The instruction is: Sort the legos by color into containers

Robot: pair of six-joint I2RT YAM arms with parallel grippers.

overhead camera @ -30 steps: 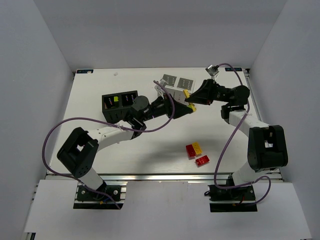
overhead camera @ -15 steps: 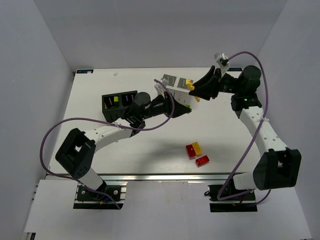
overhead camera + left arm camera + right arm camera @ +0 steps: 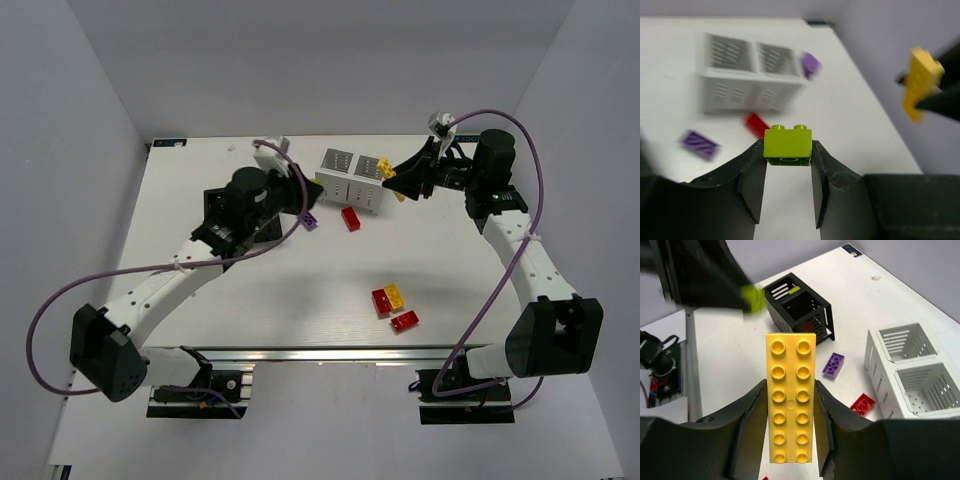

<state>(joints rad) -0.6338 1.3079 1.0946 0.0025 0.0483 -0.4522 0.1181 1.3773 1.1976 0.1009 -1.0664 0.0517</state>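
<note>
free: bare table (image 3: 300,290) front-left and centre | blocked: white box (image 3: 352,178) at back, purple brick (image 3: 311,220) and red brick (image 3: 350,218) just before it | three-brick cluster (image 3: 393,305) front-right

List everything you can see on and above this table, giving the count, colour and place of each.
white box: one, white, far middle of the table, both cells look empty.
black box: one, black, left of the white box.
red bricks: three, red, one in front of the white box, two near the front edge.
purple bricks: two, purple, one left of the lone red brick, one beyond the white box.
yellow bricks: two, yellow, a small one touching the front reds, a long one held off the table.
lime bricks: two, lime green, one held off the table, one in the black box.
table: one, white.
left gripper: one, black, shut on a lime brick.
right gripper: one, black, shut on the long yellow brick.
</note>
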